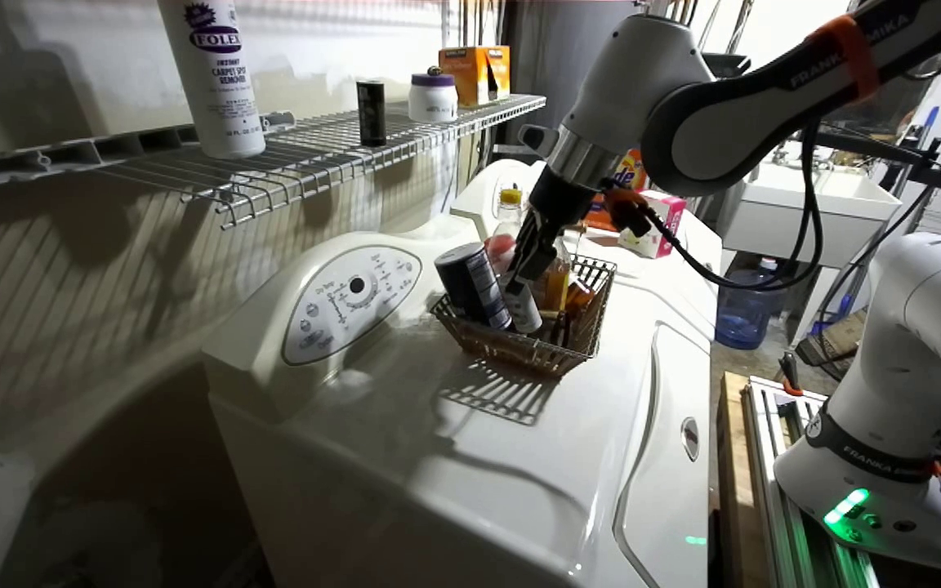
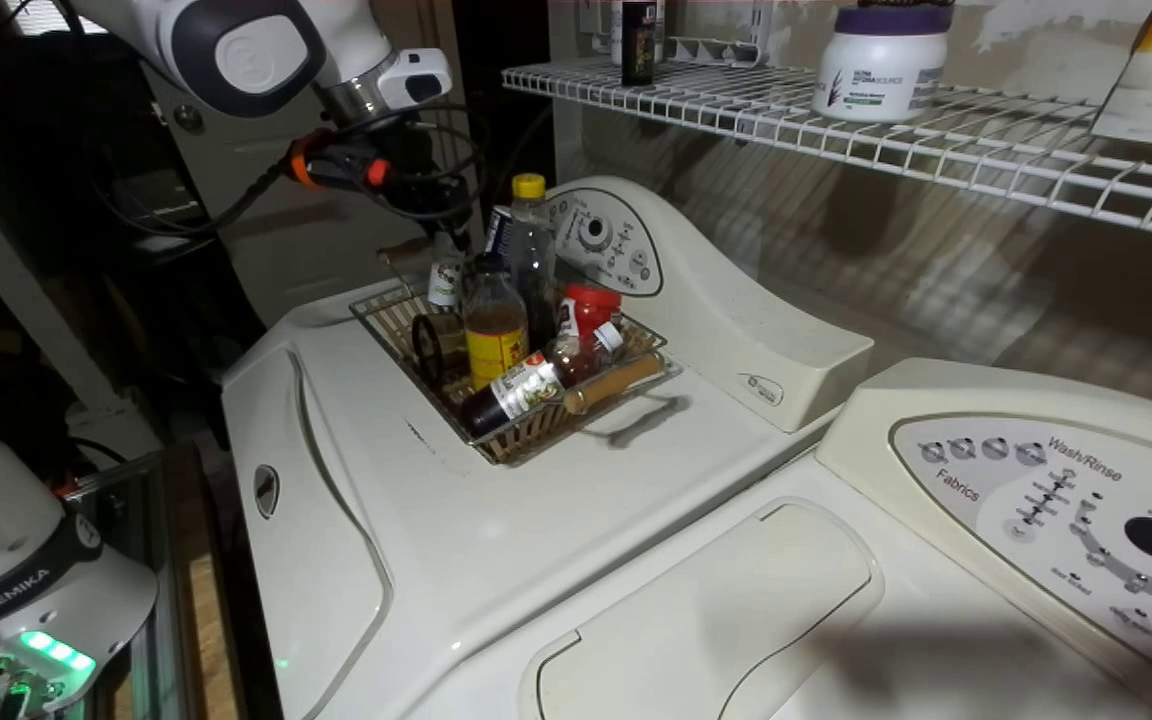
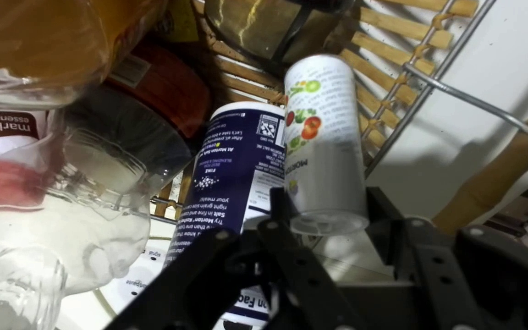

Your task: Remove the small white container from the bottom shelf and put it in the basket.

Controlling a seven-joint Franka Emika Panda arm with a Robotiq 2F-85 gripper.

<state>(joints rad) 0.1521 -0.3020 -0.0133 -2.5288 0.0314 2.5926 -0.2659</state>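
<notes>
Over the basket (image 1: 511,347), the down-slanted arm (image 1: 632,82) grips the white container (image 3: 322,142).

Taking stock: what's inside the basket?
Bottles, a red jar, brownish vessel, blue canister and, between the jaws, the white container; anything beneath them in the basket is hidden.

The white container (image 3: 324,151) reads "MORTON", the bottle (image 1: 221,94) on the shelf "FOLEX".

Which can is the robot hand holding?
The slim white container with vegetable pictures, gripped in the hand. The wider navy can beside it isn't.
</notes>
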